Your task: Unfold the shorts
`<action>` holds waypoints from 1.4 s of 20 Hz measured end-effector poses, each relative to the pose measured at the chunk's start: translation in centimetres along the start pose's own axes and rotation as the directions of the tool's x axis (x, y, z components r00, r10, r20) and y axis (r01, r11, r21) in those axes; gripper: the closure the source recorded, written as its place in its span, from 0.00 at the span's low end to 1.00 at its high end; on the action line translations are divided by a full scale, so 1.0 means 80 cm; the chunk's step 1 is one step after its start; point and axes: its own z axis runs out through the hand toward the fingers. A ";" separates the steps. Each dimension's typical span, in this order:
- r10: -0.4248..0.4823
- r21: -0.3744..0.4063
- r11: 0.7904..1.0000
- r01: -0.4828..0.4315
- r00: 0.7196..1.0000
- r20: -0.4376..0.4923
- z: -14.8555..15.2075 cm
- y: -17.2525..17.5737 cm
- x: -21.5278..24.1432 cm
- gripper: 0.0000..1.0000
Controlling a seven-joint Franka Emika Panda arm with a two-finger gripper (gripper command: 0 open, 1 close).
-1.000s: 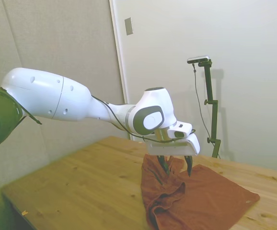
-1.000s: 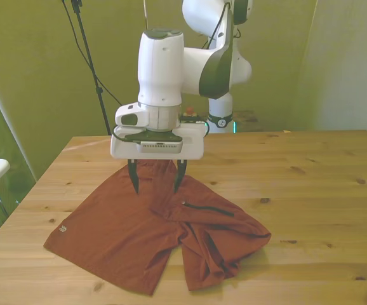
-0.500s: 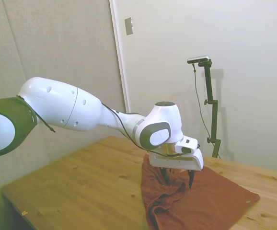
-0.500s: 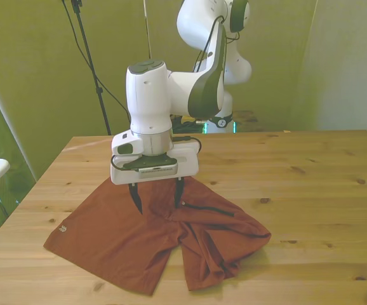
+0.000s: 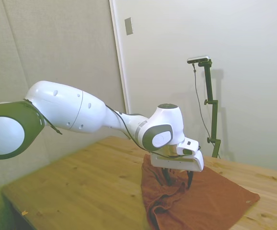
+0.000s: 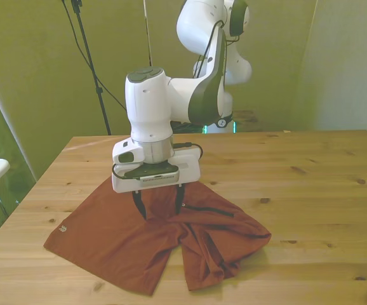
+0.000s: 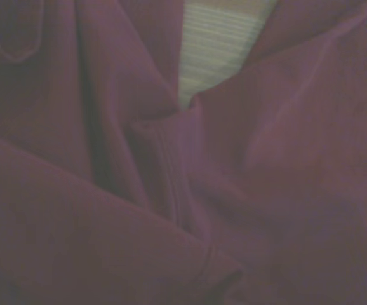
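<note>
One rust-orange shorts [image 6: 120, 238] lies rumpled, folded; open tool [image 6: 159, 204] touches it.

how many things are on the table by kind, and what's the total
shorts: 1
total: 1
</note>
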 end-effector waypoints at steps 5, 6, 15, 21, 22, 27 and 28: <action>-0.002 -0.006 1.000 0.002 0.999 0.036 -0.001 -0.005 0.004 1.00; 0.000 -0.008 1.000 0.000 0.999 0.038 -0.002 -0.003 0.004 1.00; 0.024 -0.023 0.999 -0.023 0.998 0.053 -0.004 -0.004 0.008 1.00; 0.004 -0.036 0.999 -0.002 0.999 0.043 -0.007 -0.016 0.006 1.00; -0.008 -0.041 0.999 0.009 0.999 0.037 -0.011 -0.021 0.003 1.00; -0.105 -0.042 0.994 0.105 0.995 0.001 -0.049 -0.063 -0.052 1.00; -0.130 -0.042 0.991 0.130 0.991 -0.005 -0.059 -0.072 -0.069 1.00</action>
